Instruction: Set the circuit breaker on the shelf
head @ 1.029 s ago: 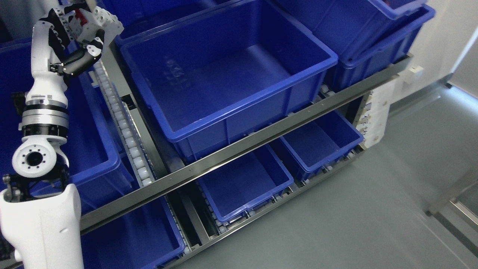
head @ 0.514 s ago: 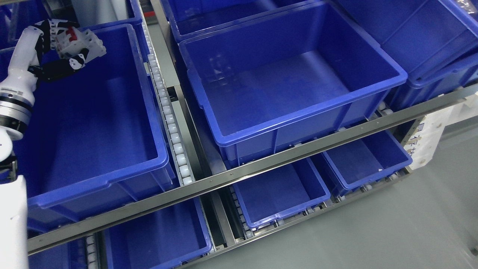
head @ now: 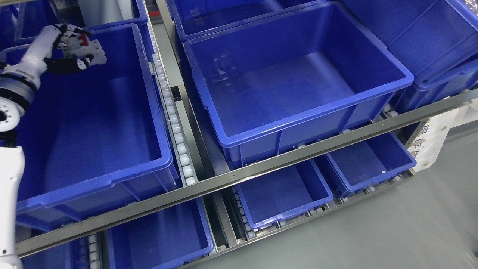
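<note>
The steel shelf rail (head: 239, 175) runs nearest, then the left blue bin (head: 112, 179). Over its far end, the left robot hand (head: 69, 46) is clenched around the white circuit breaker (head: 87, 50). Best lower it inside the walls and near the floor before releasing.

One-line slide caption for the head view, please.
Left hand holds white circuit breaker above the left blue bin on the shelf.

Left hand (head: 71, 50) came in from lower left w/ fingers wrapped round a white circuit breaker (head: 89, 50), red bits on top, held over the big blue bin (head: 157, 112) on the shelf's (head: 239, 173) left side.
</note>
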{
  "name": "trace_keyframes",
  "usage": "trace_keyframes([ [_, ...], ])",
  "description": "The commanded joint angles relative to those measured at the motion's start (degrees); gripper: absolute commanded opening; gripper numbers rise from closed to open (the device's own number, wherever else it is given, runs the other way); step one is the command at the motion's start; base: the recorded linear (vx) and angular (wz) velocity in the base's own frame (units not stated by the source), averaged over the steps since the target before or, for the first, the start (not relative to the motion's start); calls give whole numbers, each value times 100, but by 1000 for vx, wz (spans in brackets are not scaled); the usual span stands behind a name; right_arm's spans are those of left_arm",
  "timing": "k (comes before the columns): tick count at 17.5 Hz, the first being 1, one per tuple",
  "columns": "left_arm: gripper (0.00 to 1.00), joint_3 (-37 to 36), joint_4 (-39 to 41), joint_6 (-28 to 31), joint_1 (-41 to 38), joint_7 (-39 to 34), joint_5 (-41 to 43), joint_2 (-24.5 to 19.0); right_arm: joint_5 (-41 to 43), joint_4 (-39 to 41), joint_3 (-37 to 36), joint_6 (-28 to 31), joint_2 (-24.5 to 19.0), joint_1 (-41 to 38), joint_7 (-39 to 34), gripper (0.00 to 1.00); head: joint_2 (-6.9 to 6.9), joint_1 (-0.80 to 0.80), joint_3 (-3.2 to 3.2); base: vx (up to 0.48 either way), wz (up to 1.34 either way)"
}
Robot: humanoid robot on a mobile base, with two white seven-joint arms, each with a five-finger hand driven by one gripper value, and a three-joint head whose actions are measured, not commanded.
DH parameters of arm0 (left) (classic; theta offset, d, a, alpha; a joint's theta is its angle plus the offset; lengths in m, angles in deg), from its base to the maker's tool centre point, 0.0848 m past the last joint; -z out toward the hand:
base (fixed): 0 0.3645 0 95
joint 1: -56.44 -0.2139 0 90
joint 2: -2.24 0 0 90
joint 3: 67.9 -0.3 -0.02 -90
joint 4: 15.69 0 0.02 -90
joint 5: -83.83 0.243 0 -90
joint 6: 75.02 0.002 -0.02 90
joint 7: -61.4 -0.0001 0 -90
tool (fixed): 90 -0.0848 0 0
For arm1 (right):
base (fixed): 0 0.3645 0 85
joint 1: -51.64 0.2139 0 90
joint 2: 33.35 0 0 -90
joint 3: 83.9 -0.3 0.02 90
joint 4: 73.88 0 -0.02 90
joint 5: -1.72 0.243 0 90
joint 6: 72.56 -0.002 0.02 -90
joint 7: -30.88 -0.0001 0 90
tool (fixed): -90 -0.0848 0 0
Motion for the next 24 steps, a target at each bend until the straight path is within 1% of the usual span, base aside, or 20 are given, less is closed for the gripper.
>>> trace_keyframes([
  [1, 5, -1248, -2796, -166, 538, -20, 399, 136, 0, 0, 114, 24, 100, 1, -7, 100, 0, 0, 0, -4, -24],
  [7, 9, -1055, -2849, -166, 538, -20, 435, 110, 8, 0, 114, 24, 100, 1, -7, 100, 0, 0, 0, -1, -5],
  [8, 12, -994, -2840, -166, 538, -20, 435, 75, 0, 0, 114, 24, 100, 1, 2, 100, 0, 0, 0, 0, 0],
  [10, 26, -975, -2831, -166, 582, -29, 435, 40, 0, 0, 114, 24, 100, 1, 2, 100, 0, 0, 0, 0, 0],
  [12, 52, -993, -2831, -166, 740, -29, 444, -13, 0, 9, 114, 24, 100, 1, -7, 100, 0, 0, 0, 0, 0],
  [13, 58, -984, -2831, -166, 749, -29, 444, -39, 0, 0, 114, 24, 100, 1, -7, 100, 0, 0, 0, 0, 0],
  [15, 64, -984, -2814, -166, 775, -29, 444, -57, 0, 0, 114, 24, 100, 1, -7, 100, 0, 0, 0, 0, 0],
  [17, 74, -967, -2788, -166, 863, -73, 444, -48, 0, 0, 114, 24, 100, 1, 2, 100, 0, 0, 0, 0, 0],
  [18, 79, -941, -2779, -157, 1063, -212, 444, -40, 0, 0, 114, 24, 100, 1, 2, 100, 0, 0, 0, 0, 0],
  [19, 82, -827, -2779, -148, 1231, -396, 417, -5, 0, 0, 114, 24, 100, 1, -7, 100, 0, 0, 0, 7, -31],
  [20, 90, -513, -2752, -139, 1389, -633, 374, 57, 0, 0, 114, 24, 100, 1, 2, 100, 0, 0, 0, 7, -31],
  [21, 94, -5, -2578, -157, 1451, -896, 373, 188, 0, 0, 114, 24, 100, 1, -7, 100, 0, 0, 0, 7, -16],
  [22, 94, 618, -2159, -157, 1435, -1169, 347, 441, 0, 0, 114, 16, 100, 1, -7, 100, 0, 0, 0, 7, -16],
  [23, 95, 1381, -1780, -131, 1400, -1389, 260, 844, 0, 0, 114, 24, 100, 1, 2, 100, 0, 0, 0, -19, 31],
  [24, 98, 2198, -1646, -148, 1382, -1496, 163, 1248, 0, 0, 114, 24, 100, 1, -7, 100, 0, 0, 0, -19, 31],
])
